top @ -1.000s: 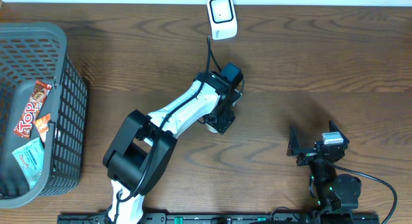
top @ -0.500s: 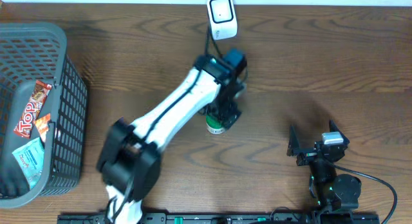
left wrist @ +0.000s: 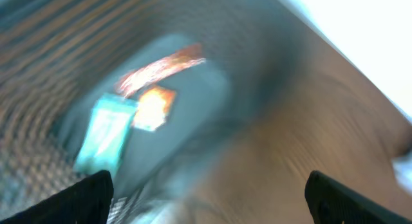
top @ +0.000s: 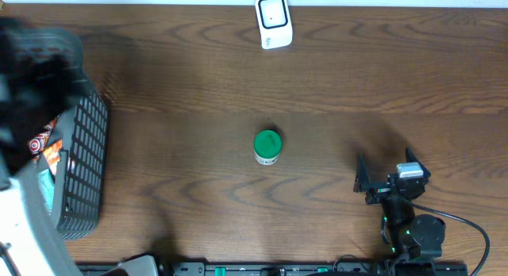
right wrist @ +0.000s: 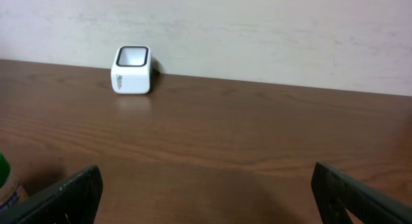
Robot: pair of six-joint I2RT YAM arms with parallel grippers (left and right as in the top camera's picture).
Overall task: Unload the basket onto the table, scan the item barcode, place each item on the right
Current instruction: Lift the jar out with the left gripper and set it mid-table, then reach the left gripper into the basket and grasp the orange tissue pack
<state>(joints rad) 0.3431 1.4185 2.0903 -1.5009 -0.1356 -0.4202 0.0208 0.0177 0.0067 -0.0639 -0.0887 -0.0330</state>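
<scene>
Left gripper (left wrist: 209,195) now over basket (top: 83,149)

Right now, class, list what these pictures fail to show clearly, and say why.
1. Barcode on the green-lidded white jar: overhead shows mostly its top; right wrist view cuts it off at the left edge.
2. The packets in the dark mesh basket: motion-blurred in left wrist view; the blurred left arm largely covers them overhead.

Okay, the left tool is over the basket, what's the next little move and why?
Probably ease the left tool down toward the teal packet in the basket: its jaws stand open and empty above the packets, and the green-lidded jar stands alone on the table.
</scene>
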